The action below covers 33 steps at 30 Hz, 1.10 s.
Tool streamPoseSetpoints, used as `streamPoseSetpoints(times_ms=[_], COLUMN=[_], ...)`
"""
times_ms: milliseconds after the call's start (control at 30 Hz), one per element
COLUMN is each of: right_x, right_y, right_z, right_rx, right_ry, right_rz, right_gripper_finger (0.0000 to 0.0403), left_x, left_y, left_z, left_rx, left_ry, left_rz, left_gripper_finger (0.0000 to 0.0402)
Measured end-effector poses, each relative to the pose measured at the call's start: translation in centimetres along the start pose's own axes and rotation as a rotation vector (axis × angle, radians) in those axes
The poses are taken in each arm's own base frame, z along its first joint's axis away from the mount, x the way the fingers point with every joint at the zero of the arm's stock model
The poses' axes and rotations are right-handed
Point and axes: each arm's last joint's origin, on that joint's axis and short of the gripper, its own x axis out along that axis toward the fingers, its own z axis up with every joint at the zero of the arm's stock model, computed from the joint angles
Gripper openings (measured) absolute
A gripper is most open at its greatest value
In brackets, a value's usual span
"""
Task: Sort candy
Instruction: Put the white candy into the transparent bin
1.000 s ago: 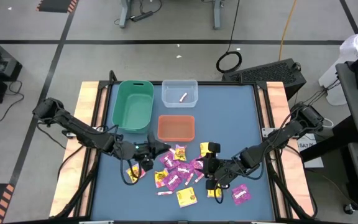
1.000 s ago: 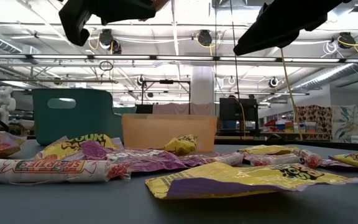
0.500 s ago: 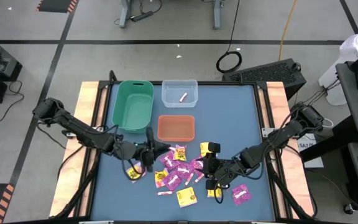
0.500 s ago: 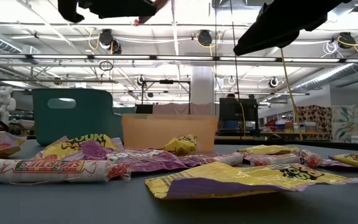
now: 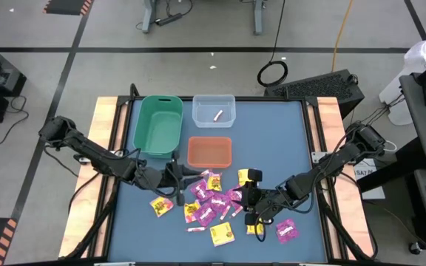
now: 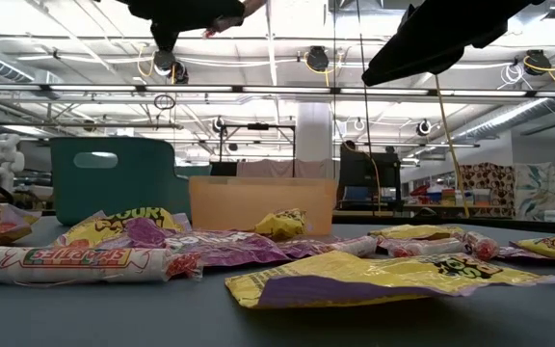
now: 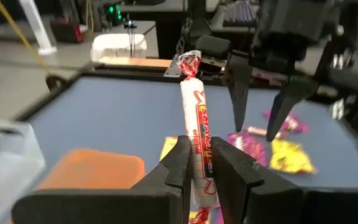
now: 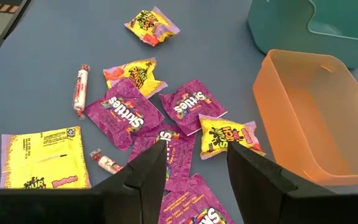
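The candy (image 5: 211, 204) lies scattered on the blue table (image 5: 279, 140): yellow and magenta packets (image 8: 124, 113) and pale sticks (image 8: 79, 87). My left gripper (image 5: 186, 176) hangs above the pile's left edge, near the orange bin (image 5: 209, 151), and is shut on one pale stick (image 7: 194, 118). My right gripper (image 8: 196, 149) hovers open over the pile's right part (image 5: 248, 196) with nothing between its fingers. In the left wrist view it shows farther off (image 7: 260, 102). My left gripper pinches the pale stick's near part (image 7: 199, 163) between its two fingers (image 7: 180, 163). The stick lies along the fingers and juts out well past their tips, its twisted far end (image 7: 189, 62) free. The fingers come roughly level from the table's left. The stick is lifted clear of the table.
A green bin (image 5: 158, 125) and a clear bin (image 5: 214, 111) holding one stick (image 5: 218, 115) stand at the far side, the orange bin in front of them. Bare table lies to the far right. Wooden rails (image 5: 106, 125) edge the table.
My left gripper has rolled about its own pointing line while staying in place above the pile's left edge. The stick has turned with it and stays lifted and pinched.
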Motion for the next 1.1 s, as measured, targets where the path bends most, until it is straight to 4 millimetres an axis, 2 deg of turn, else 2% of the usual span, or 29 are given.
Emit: streamPoseSetpoints(times_ms=[167,267,500,667,867,1100], right_x=[0.0,0.0,0.0,0.0,0.0,0.0], right_y=[0.0,0.0,0.0,0.0,0.0,0.0], right_z=[0.0,0.0,0.0,0.0,0.0,0.0], right_rx=[0.000,0.000,0.000,0.000,0.004,0.007], right_ry=[0.000,0.000,0.000,0.000,0.000,0.000], right_rz=[0.000,0.000,0.000,0.000,0.000,0.000], right_gripper_finger=[0.0160,0.0160,0.0160,0.0160,0.0160,0.0160], left_x=[0.0,0.0,0.0,0.2,1.4,3.0], left_y=[0.0,0.0,0.3,0.8,3.5,8.8], left_z=[0.0,0.0,0.1,0.3,1.0,1.7], left_rx=[-0.193,-0.224,0.138,0.229,0.280,0.231], left_ry=[0.000,0.000,-0.011,-0.023,-0.033,-0.015], left_rz=[0.000,0.002,0.095,0.181,0.308,0.395], left_gripper_finger=[0.0054,0.0054,0.0054,0.0054,0.0054,0.0054])
